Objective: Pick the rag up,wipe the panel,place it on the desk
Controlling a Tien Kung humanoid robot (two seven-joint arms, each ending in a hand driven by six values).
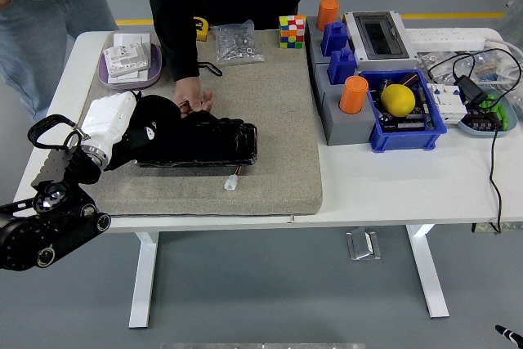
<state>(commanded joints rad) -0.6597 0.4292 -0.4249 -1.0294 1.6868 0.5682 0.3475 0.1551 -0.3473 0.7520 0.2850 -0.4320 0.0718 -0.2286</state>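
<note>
The panel (214, 143) lies black on the grey mat (270, 120), long axis left to right. The left hand (151, 132) presses a dark rag (167, 124) onto its left end, fingers clenched around it.

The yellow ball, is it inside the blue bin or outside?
Inside: the yellow ball sits within the walls of the blue bin.

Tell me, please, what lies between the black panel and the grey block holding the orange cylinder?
In the head view, only bare beige mat lies between the black panel and the grey block.
</note>
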